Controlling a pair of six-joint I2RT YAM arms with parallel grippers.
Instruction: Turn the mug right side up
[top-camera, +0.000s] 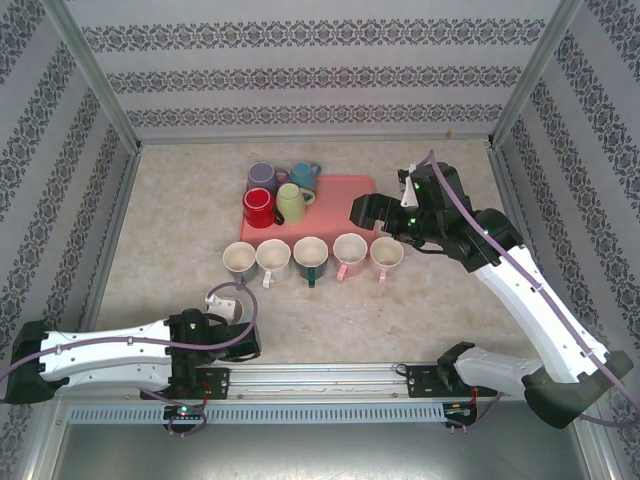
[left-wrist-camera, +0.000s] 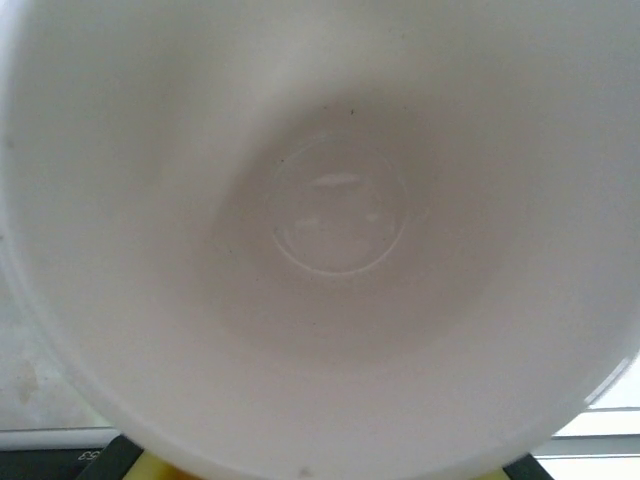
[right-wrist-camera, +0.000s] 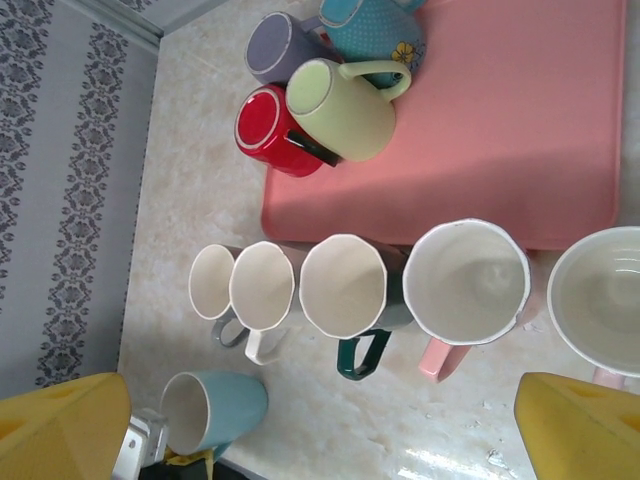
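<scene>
A light blue mug (right-wrist-camera: 222, 405) with a white inside is upright near the table's front, its mouth facing up. My left gripper (top-camera: 236, 312) is shut on the mug (top-camera: 224, 297) by its handle, and a yellow finger (right-wrist-camera: 190, 462) shows beside the rim. The left wrist view looks straight into the mug's white inside (left-wrist-camera: 340, 220). Whether the mug rests on the table I cannot tell. My right gripper (right-wrist-camera: 320, 435) stands open, nothing between its fingers, above the right end of a row of mugs (top-camera: 375, 212).
Several upright mugs stand in a row, from a grey-handled one (top-camera: 239, 259) to a pink one (top-camera: 386, 252). Behind them lies a pink mat (top-camera: 335, 192) with purple (top-camera: 262, 177), teal (top-camera: 303, 175), red (top-camera: 258, 207) and green (top-camera: 291, 203) mugs upside down.
</scene>
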